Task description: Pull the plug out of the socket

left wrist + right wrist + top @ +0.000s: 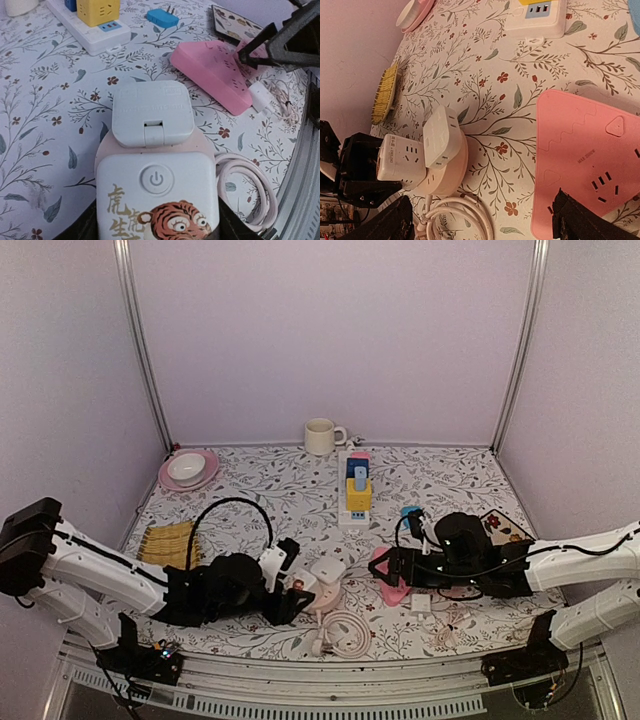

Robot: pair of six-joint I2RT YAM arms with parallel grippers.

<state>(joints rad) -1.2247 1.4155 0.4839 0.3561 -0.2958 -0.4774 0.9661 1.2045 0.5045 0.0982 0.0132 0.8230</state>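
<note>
A round pink socket (328, 602) lies on the table between the arms, also in the right wrist view (447, 175). Two white plugs sit on it: a tiger-printed cube plug (157, 195) and a plain square plug (151, 112), seen from the side in the right wrist view (441, 136). My left gripper (292, 592) is shut on the tiger cube, a dark finger at each side of it. My right gripper (395, 570) is open and empty, one finger (580, 220) over the pink triangular power strip (585, 150), well right of the socket.
The socket's pink cable (345, 630) is coiled in front. A white power strip with a yellow cube (355, 495), a mug (320, 436), a bowl on a pink plate (188, 470), a yellow mat (168, 540) and a blue plug (410, 511) lie around.
</note>
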